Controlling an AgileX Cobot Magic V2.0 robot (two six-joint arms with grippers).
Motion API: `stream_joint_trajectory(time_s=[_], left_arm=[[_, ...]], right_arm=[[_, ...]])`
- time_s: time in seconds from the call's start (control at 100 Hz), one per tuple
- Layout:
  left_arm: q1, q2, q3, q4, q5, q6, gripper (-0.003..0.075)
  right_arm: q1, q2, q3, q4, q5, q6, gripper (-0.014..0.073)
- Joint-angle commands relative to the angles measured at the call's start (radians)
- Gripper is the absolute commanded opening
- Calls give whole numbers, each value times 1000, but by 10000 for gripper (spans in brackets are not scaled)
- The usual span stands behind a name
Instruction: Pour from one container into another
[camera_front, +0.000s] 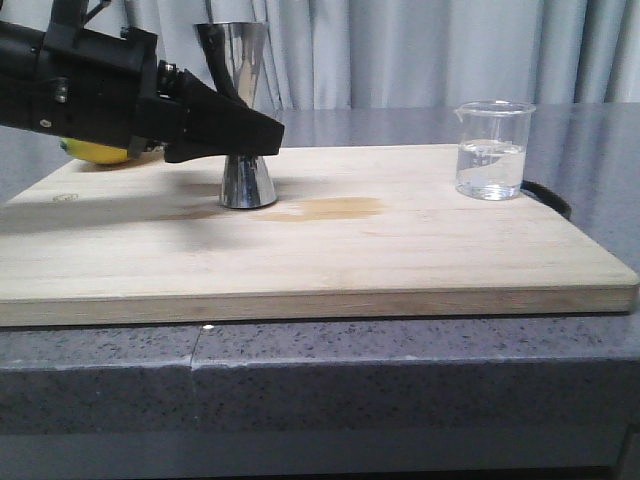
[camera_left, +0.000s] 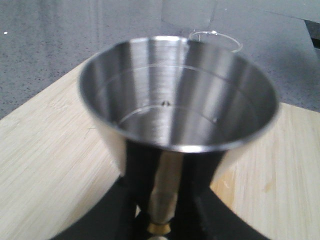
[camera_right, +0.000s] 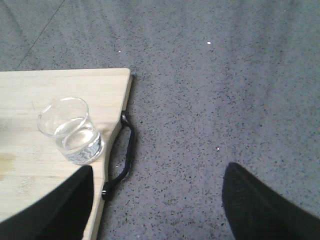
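Note:
The steel jigger (camera_front: 246, 178) stands upright on the wooden board (camera_front: 330, 250), left of its middle. My left gripper (camera_front: 250, 135) reaches in from the left and is shut on the jigger's narrow waist. In the left wrist view the jigger's upper cup (camera_left: 175, 95) fills the frame, with the black fingers (camera_left: 137, 175) pressed on both sides of the stem. The clear glass beaker (camera_front: 492, 150) stands at the board's far right with clear liquid in its bottom half. My right gripper (camera_right: 160, 175) hangs open over the grey counter, just off the board's right edge, with the beaker (camera_right: 72, 132) beside its left finger.
A black handle (camera_right: 122, 155) sticks out from the board's right edge. A yellow object (camera_front: 95, 151) lies behind the left arm at the board's back left. A pale wet stain (camera_front: 335, 208) marks the board's middle. Curtains hang behind the grey counter (camera_front: 400, 350).

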Motion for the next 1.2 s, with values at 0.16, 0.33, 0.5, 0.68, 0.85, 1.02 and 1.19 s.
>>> stream_joint_trajectory(time_s=[0.16, 0.33, 0.5, 0.68, 0.85, 1.02, 1.19], left_arm=[[-10, -39, -27, -69, 113, -79, -20], [-10, -86, -27, -55, 123, -144, -20], [-10, -180, -27, -40, 111, -171, -20], [-10, -245, -27, -25, 101, -189, -20], [-10, -267, -27, -2, 96, -215, -20], [-10, -267, -27, 36, 96, -224, -20], [-10, -267, -27, 38, 96, -245, -20]], right_arm=[[74, -3, 27, -2, -208, -11, 484], [182, -3, 151, -2, -403, -11, 484], [220, 15, 318, -2, -706, -11, 485], [226, 108, 384, -2, -920, -11, 489], [226, 246, 384, -20, -1021, -11, 489], [226, 401, 384, -46, -1212, -11, 489], [226, 541, 361, -62, -1343, -11, 489]])
